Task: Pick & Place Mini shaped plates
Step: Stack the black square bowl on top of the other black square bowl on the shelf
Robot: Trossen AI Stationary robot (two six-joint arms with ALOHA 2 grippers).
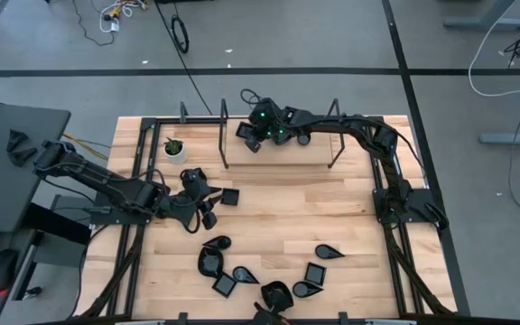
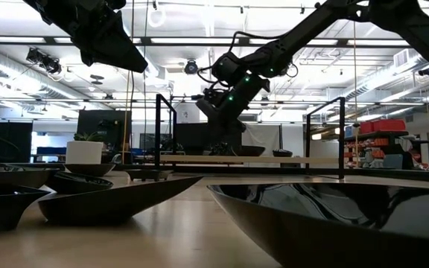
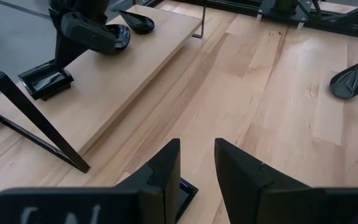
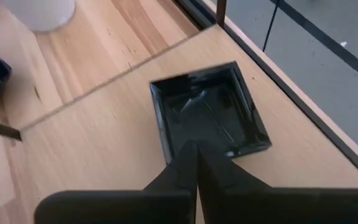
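One square plate (image 4: 210, 112) lies near the raised shelf's (image 4: 104, 143) edge.

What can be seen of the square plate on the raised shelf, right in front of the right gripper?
The square plate is a glossy black shallow dish with sloped walls and a flat bottom that mirrors the lights. It lies flat and upright near the edge of the pale wooden shelf. The right gripper, fingers shut, hangs at its near rim; whether it touches the plate cannot be told.
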